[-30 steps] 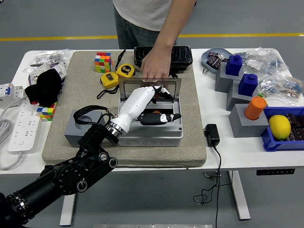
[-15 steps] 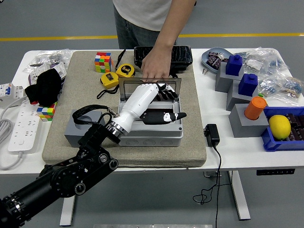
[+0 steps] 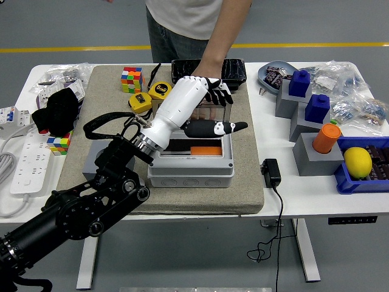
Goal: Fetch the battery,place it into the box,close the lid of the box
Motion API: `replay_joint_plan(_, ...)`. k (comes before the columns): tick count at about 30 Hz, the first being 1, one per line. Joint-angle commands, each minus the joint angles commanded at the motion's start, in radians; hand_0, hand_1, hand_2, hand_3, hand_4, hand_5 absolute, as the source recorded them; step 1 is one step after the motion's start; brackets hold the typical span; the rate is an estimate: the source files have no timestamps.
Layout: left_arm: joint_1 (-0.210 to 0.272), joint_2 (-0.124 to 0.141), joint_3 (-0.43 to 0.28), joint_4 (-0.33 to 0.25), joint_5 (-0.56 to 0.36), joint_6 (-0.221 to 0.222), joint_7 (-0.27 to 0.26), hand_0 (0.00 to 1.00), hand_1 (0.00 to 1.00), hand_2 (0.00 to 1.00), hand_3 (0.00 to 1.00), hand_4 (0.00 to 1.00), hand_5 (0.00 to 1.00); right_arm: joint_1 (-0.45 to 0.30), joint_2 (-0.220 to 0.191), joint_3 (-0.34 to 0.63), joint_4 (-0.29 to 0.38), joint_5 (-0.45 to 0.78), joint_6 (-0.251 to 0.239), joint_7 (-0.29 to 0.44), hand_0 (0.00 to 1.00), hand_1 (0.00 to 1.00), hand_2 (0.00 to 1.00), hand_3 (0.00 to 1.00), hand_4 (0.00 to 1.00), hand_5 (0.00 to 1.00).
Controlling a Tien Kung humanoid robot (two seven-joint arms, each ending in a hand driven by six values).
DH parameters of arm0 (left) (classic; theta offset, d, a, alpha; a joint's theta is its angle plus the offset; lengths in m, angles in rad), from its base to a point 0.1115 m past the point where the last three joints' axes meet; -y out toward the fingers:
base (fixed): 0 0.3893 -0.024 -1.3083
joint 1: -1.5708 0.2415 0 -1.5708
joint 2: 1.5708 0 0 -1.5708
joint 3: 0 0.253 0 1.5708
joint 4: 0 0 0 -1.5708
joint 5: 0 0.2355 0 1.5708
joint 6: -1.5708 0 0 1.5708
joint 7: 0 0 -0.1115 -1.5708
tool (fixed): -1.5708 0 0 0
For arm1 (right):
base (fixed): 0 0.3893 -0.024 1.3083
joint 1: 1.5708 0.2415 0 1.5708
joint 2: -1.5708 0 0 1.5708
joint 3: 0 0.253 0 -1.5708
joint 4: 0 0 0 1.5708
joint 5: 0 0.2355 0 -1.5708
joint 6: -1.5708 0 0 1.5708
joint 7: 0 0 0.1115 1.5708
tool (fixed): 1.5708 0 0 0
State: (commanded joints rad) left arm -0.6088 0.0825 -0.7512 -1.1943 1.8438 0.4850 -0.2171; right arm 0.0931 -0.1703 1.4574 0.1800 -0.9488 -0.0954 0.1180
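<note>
One robot hand is in view, the left hand point(image 3: 203, 109), raised over the open box point(image 3: 191, 161) with its fingers curled and nothing in them; its thumb juts right above the box's right rim. One orange battery point(image 3: 206, 150) lies inside the box. The box's clear lid point(image 3: 209, 112) stands up at the far side, mostly covered by the hand. A person stands at the far edge, cut off at the top; one hand reaches down behind the robot's fingers (whether it touches the lid cannot be told). On the mat point(image 3: 243, 188) lie two yellow tape measures point(image 3: 151, 95), one cube puzzle point(image 3: 131, 79) and a black case point(image 3: 234, 70); a second cube puzzle point(image 3: 59, 143) sits left of the mat beside a black cloth point(image 3: 58, 109). To the right stand three grey blocks, two topped with blue pieces point(image 3: 309, 97), one with an orange piece point(image 3: 326, 138). One lemon point(image 3: 357, 162) rests in a blue tray point(image 3: 349, 182). No writing is legible.
</note>
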Motion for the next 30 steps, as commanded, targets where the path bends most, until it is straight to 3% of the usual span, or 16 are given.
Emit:
replay_joint_plan(4, -0.010, 0.007, -0.037, -0.008, 0.060, -0.037, 0.058, 0.365, 0.562, 0.548, 0.540, 0.998, 0.710, -0.001, 0.000, 0.005, 0.000, -0.003, -0.001, -0.001, 0.915, 0.884, 0.828, 0.844, 0.998, 0.998)
replay_joint_plan(5, -0.011, 0.008, -0.045, -0.011, 0.076, -0.046, 0.074, 0.769, 0.852, 0.793, 0.756, 0.998, 0.926, -0.001, 0.000, 0.006, 0.000, -0.004, -0.001, -0.002, 0.914, 0.884, 0.828, 0.844, 0.998, 0.998)
replay_joint_plan(10, -0.017, 0.009, -0.075, -0.040, 0.205, -0.126, 0.227, 0.769, 0.852, 0.793, 0.756, 0.998, 0.926, 0.001, 0.001, 0.006, 0.000, -0.004, -0.001, -0.001, 0.914, 0.884, 0.828, 0.844, 0.998, 0.998)
replay_joint_plan(11, -0.019, 0.010, -0.080, -0.045, 0.231, -0.148, 0.258, 0.998, 0.998, 0.948, 0.902, 0.998, 0.998, 0.001, 0.001, 0.006, 0.000, -0.003, -0.001, -0.001, 0.914, 0.884, 0.828, 0.844, 0.998, 0.998)
replay_joint_plan(14, -0.025, 0.015, -0.089, -0.049, 0.307, -0.219, 0.367, 0.998, 0.998, 0.948, 0.902, 0.998, 0.998, 0.002, 0.001, 0.007, 0.000, -0.003, -0.002, 0.000, 0.914, 0.884, 0.828, 0.844, 0.998, 0.998)
replay_joint_plan(16, -0.029, 0.020, -0.090, -0.050, 0.338, -0.264, 0.418, 0.998, 0.998, 0.948, 0.902, 0.998, 0.998, 0.003, 0.001, 0.009, 0.000, -0.005, -0.002, 0.000, 0.914, 0.884, 0.828, 0.844, 0.998, 0.998)
replay_joint_plan(17, -0.032, 0.023, -0.091, -0.052, 0.353, -0.290, 0.441, 0.998, 0.998, 0.998, 0.966, 0.998, 0.998, 0.002, 0.001, 0.010, 0.000, -0.005, -0.003, 0.000, 0.914, 0.884, 0.828, 0.844, 0.998, 0.998)
replay_joint_plan(21, -0.045, 0.037, -0.084, -0.061, 0.388, -0.410, 0.531, 0.998, 0.998, 0.998, 0.966, 0.998, 0.998, 0.002, 0.000, 0.013, 0.000, -0.008, -0.004, 0.000, 0.914, 0.884, 0.828, 0.844, 0.998, 0.998)
replay_joint_plan(24, -0.055, 0.051, -0.065, -0.064, 0.389, -0.472, 0.568, 0.998, 0.998, 0.991, 0.937, 0.998, 0.998, 0.003, -0.001, 0.015, 0.000, -0.009, -0.004, 0.000, 0.913, 0.885, 0.828, 0.845, 0.998, 0.998)
replay_joint_plan(28, -0.068, 0.077, -0.029, -0.083, 0.394, -0.512, 0.586, 0.998, 0.998, 0.991, 0.937, 0.998, 0.998, 0.003, -0.003, 0.018, 0.000, -0.013, -0.005, -0.001, 0.913, 0.885, 0.828, 0.845, 0.998, 0.998)
replay_joint_plan(30, -0.077, 0.092, -0.007, -0.094, 0.391, -0.526, 0.592, 0.998, 0.998, 0.942, 0.891, 0.998, 0.998, 0.003, -0.005, 0.019, 0.000, -0.015, -0.005, -0.001, 0.913, 0.885, 0.828, 0.845, 0.998, 0.998)
